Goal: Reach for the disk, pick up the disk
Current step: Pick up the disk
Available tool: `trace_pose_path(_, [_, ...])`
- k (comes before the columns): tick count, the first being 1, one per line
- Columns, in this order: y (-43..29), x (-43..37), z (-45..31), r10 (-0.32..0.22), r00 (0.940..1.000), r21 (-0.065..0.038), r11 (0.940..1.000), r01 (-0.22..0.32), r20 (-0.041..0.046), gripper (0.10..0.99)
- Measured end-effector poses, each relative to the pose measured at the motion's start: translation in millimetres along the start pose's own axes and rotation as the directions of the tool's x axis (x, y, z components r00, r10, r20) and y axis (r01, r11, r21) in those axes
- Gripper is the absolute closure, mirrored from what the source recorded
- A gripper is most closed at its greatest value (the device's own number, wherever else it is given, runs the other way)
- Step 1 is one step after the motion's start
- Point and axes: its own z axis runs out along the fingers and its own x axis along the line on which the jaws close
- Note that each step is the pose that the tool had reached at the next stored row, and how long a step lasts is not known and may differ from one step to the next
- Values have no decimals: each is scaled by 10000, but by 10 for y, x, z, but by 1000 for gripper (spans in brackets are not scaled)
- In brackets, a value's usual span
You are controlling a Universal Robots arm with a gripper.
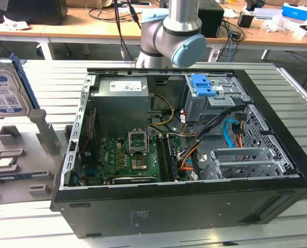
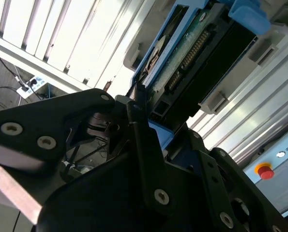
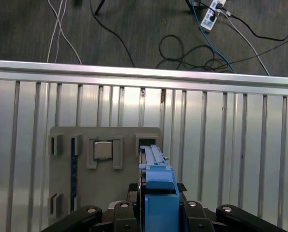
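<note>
We see the disk (image 1: 6,95) standing on edge over the grey slotted stand (image 1: 19,155), at the slot next to the stand's square chip (image 3: 104,150). The gripper (image 2: 160,128) straddles the disk's end farthest from the stand. It clamps the disk. The open computer case (image 1: 194,206) sits beside the stand.

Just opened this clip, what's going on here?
A single robot arm is working on the disk, which stands on edge over the grey slotted stand at the exterior view's left, beside an open computer case. In the first wrist view the gripper straddles the disk's blue-railed edge. It has clamped the disk; whether it has lifted it cannot be told.
</note>
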Motion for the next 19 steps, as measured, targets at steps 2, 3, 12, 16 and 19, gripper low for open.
trace_pose_path(2, [1,0,-34,0,10000,1,10000,0,0,718])
trace_pose_path(3, [2,-1,-48,1,10000,0,10000,-1,0,718])
trace_pose_path(12, [7,-1,-178,0,10000,1,10000,0,0,718])
trace_pose_path(16, [9,-1,-242,0,10000,1,10000,0,0,718])
trace_pose_path(19, [10,-1,-274,0,10000,0,10000,0,0,718])
